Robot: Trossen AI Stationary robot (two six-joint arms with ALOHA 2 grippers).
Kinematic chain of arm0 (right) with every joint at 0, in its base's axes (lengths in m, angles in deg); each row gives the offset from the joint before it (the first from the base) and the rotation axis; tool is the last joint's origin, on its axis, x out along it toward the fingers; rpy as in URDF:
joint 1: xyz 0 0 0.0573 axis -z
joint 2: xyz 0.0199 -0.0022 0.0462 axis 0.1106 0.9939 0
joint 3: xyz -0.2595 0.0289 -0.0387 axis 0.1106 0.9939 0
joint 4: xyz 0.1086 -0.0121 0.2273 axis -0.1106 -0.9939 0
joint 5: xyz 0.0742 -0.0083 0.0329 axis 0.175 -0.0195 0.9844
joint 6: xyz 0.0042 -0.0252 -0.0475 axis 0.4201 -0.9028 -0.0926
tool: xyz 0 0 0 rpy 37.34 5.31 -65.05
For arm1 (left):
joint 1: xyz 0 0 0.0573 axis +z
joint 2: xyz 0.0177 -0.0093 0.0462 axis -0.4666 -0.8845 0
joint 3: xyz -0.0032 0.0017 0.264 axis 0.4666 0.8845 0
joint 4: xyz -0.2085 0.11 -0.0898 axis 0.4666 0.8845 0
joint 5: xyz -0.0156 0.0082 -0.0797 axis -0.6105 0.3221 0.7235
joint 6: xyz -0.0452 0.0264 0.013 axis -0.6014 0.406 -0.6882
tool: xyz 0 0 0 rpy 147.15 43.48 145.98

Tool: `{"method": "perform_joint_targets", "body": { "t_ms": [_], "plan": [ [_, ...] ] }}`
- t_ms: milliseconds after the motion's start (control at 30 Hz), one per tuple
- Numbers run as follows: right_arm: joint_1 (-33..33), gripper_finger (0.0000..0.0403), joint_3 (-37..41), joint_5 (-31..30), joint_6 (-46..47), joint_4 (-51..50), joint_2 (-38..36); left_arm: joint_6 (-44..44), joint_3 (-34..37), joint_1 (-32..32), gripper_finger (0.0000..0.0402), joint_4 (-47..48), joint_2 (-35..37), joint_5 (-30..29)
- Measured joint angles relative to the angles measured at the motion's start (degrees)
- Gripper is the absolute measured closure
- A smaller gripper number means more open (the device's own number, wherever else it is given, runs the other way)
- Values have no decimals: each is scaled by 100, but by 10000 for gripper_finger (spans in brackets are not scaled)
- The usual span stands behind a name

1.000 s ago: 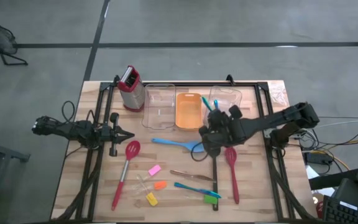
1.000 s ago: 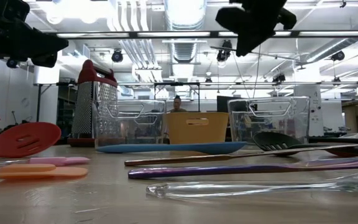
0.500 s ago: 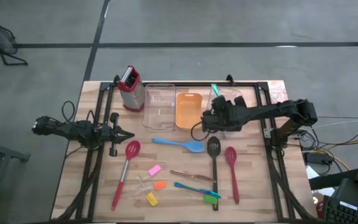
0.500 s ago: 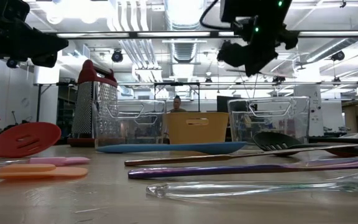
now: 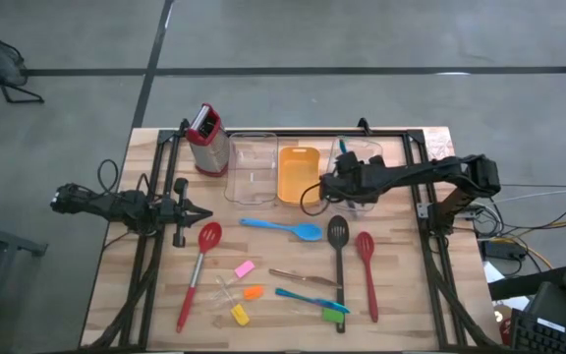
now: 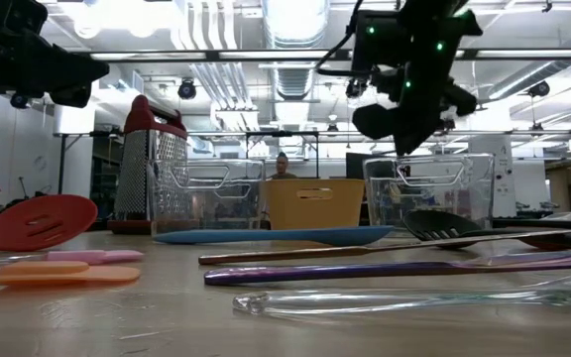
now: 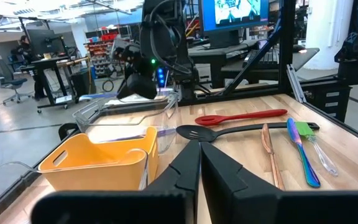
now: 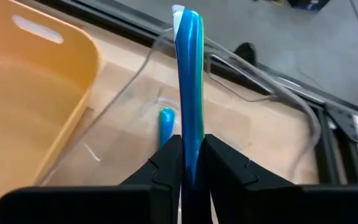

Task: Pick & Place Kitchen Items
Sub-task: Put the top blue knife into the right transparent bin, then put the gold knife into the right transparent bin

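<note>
Right end effector (image 8: 190, 163) clenched on a blue utensil handle (image 8: 190, 74), held upright over the right clear bin (image 5: 360, 157). A second blue handle (image 8: 166, 124) already lies inside that bin. Left end effector (image 7: 199, 163) clenched, holding nothing, hovering at the desk's (image 5: 411, 295) left edge. Orange tray (image 5: 298, 174) sits between the two clear bins; left bin (image 5: 252, 169) beside a grater (image 5: 205, 138). On the desk: blue spoon (image 5: 283, 228), black slotted spoon (image 5: 339, 258), red spoon (image 5: 367, 265), red slotted spoon (image 5: 200, 264). Small pink (image 5: 245, 267), orange (image 5: 253, 292) and yellow (image 5: 240, 315) pieces near front, with thin cutlery (image 5: 308, 296) just beside.
</note>
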Motion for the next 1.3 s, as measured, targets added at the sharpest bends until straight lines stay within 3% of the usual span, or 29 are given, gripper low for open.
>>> {"method": "perform_joint_targets", "body": {
  "t_ms": [133,400,700,1000,1300],
  "plan": [
    [35,354,268,-34,-192,381,0,0,0,0,381,0,0,0],
    [177,332,761,-39,-121,628,0,0,0,0,381,0,0,-2],
    [171,370,1028,-11,-464,1133,26,0,0,0,383,0,0,0],
    [-47,385,549,385,-1340,1094,-130,0,0,-1,383,-2,0,-2],
    [-827,353,-165,905,-2365,1123,-138,1,0,-1,381,-1,0,-1]
  ]
}}
